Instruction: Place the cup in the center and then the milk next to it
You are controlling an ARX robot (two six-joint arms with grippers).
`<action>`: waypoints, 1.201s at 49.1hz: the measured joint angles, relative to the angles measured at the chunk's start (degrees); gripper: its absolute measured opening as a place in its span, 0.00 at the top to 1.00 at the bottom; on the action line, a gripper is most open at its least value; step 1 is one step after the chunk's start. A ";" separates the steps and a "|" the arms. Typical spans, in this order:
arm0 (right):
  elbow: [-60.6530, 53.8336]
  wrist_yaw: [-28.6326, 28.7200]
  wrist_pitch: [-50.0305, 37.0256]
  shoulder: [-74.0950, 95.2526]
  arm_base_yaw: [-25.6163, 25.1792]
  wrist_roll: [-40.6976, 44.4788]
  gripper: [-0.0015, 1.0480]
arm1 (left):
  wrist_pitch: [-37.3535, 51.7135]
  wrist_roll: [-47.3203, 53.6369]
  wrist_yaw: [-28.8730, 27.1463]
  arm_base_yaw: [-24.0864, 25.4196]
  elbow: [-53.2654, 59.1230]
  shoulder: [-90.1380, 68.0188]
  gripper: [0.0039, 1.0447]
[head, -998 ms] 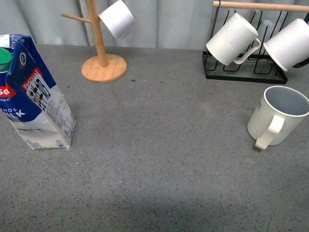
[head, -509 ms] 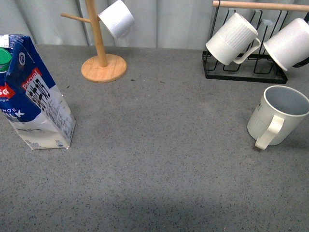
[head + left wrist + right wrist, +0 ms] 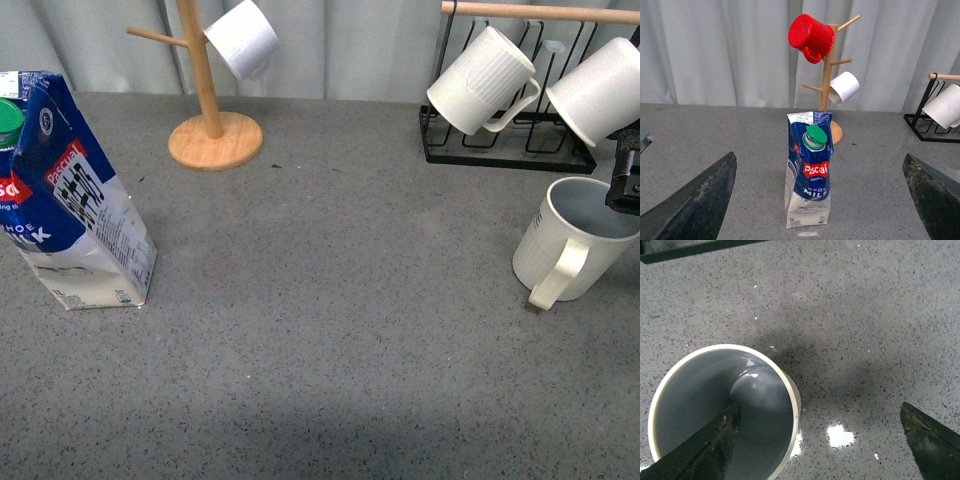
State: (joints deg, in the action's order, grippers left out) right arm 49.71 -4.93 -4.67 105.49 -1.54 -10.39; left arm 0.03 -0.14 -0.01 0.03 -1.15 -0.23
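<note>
The right gripper point(image 3: 820, 412) holds its jaws wide apart and empty, one finger above the mouth of the cup point(image 3: 700, 385) at the tabletop point(image 3: 340, 300) right side. The left gripper point(image 3: 817, 162), likewise agape, faces the upright milk point(image 3: 809, 192) at far left.

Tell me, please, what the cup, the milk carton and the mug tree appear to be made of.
The cup: probably glazed ceramic, given the glossy highlights inside. The milk carton: coated paperboard, printed and creased near its base; its green cap looks plastic. The mug tree: pale wood, matte, apparently unvarnished.
</note>
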 joint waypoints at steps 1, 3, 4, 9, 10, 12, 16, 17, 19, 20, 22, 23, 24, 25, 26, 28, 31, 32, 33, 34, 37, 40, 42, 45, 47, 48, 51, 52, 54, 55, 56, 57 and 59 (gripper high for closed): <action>0.31 -0.04 0.48 0.24 0.07 -0.07 0.15 | 0.00 0.00 0.00 0.00 0.00 0.00 0.06; 0.52 -0.02 0.70 0.57 0.15 -0.15 0.20 | 0.00 0.02 0.00 0.00 0.00 0.00 0.06; 0.59 0.04 0.74 0.66 0.17 -0.24 0.21 | 0.00 0.00 0.00 0.00 0.00 0.00 0.06; 1.03 0.11 1.46 1.22 0.37 -0.57 0.35 | 0.00 0.02 0.00 0.00 0.00 0.00 0.06; 1.05 0.13 1.53 1.31 0.42 -0.63 0.37 | 0.00 0.00 0.00 0.00 0.00 0.00 0.06; 1.18 0.39 1.75 1.44 0.50 -0.85 0.42 | 0.00 0.00 0.00 0.00 0.00 0.00 0.06; 1.42 0.68 2.36 1.79 0.74 -1.01 0.52 | 0.00 0.00 0.00 0.00 0.00 0.00 0.06; 1.44 0.68 2.38 1.84 0.79 -1.05 0.54 | 0.00 0.02 0.00 0.00 0.00 0.00 0.06; 1.49 0.81 2.56 1.97 0.87 -1.29 0.59 | 0.00 0.02 0.00 0.00 0.00 0.00 0.06; 1.60 0.96 2.89 2.05 0.92 -1.51 0.62 | 0.00 0.00 0.00 0.00 0.00 0.00 0.06; 1.79 0.98 3.28 2.23 1.05 -1.68 0.69 | 0.00 0.02 0.00 0.00 0.00 0.00 0.06; 1.95 1.01 3.34 2.32 1.14 -1.86 0.74 | 0.00 0.02 0.00 0.00 0.00 0.00 0.06; 2.03 1.09 3.45 2.38 1.18 -1.95 0.77 | 0.00 0.00 0.00 0.00 0.00 0.00 0.06; 2.12 1.18 3.48 2.43 1.20 -1.99 0.81 | 0.00 0.00 0.00 0.00 0.00 0.00 0.06; 2.21 1.18 3.54 2.43 1.22 -2.08 0.86 | 0.00 0.02 0.00 0.00 0.00 0.00 0.06; 2.29 1.11 3.56 2.43 1.25 -2.23 0.93 | 0.00 0.00 0.00 0.00 0.00 0.00 0.06; 2.54 1.64 3.63 2.43 1.29 -2.73 0.99 | 0.00 0.02 0.00 0.00 0.00 0.00 0.06; 2.64 1.62 3.69 2.43 1.29 -2.75 0.99 | 0.00 0.00 0.00 0.00 0.00 0.00 0.06; 2.69 1.55 3.72 2.43 1.36 -2.80 0.99 | 0.00 0.02 0.00 0.00 0.00 0.00 0.06; 2.78 1.51 3.87 2.43 1.40 -2.91 0.99 | 0.00 0.00 0.00 0.00 0.00 0.00 0.06; 3.08 1.66 4.76 2.27 1.44 -3.04 0.99 | 0.00 0.00 0.00 0.00 0.00 0.00 0.06; 3.30 2.19 5.99 1.77 1.60 -3.15 0.99 | 0.00 0.00 0.00 0.00 0.00 0.00 0.06; 3.65 2.84 7.23 1.09 1.95 -3.10 0.99 | 0.00 0.00 0.00 0.00 0.00 0.00 0.06; 4.50 4.70 8.72 0.13 2.89 -3.13 0.99 | 0.00 0.00 0.00 0.00 0.00 0.00 0.06; 5.09 5.70 9.29 -0.37 3.76 -3.15 0.99 | 0.00 0.02 0.00 0.00 0.00 0.00 0.06; 5.35 6.08 9.46 -0.57 4.31 -3.19 0.99 | 0.00 0.02 0.00 0.00 0.00 0.00 0.06; 6.21 6.34 9.81 -0.83 6.73 -3.04 0.99 | 0.00 0.00 0.00 0.00 0.00 0.00 0.06; 6.40 6.34 9.84 -0.83 7.54 -2.91 0.99 | 0.00 0.00 0.00 0.00 0.00 0.00 0.06; 6.58 6.45 9.84 -0.83 8.76 -2.93 0.99 | 0.00 0.02 0.00 0.00 0.00 0.00 0.06; 6.69 6.64 9.84 -0.81 9.57 -2.95 0.99 | 0.00 0.00 0.00 0.00 0.00 0.00 0.06; 6.73 6.78 9.84 -0.79 9.97 -2.97 0.99 | 0.00 0.00 0.00 0.00 0.00 0.00 0.06; 6.84 6.88 9.84 -0.70 10.75 -3.08 0.99 | 0.00 0.00 0.00 0.00 0.00 0.00 0.06; 7.08 7.30 9.77 -0.52 11.89 -3.43 0.99 | 0.00 0.02 0.00 0.00 0.00 0.00 0.06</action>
State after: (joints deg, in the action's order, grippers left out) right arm 56.80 2.37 5.10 104.97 10.35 -13.82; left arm 0.03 -0.12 -0.01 0.03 -1.15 -0.23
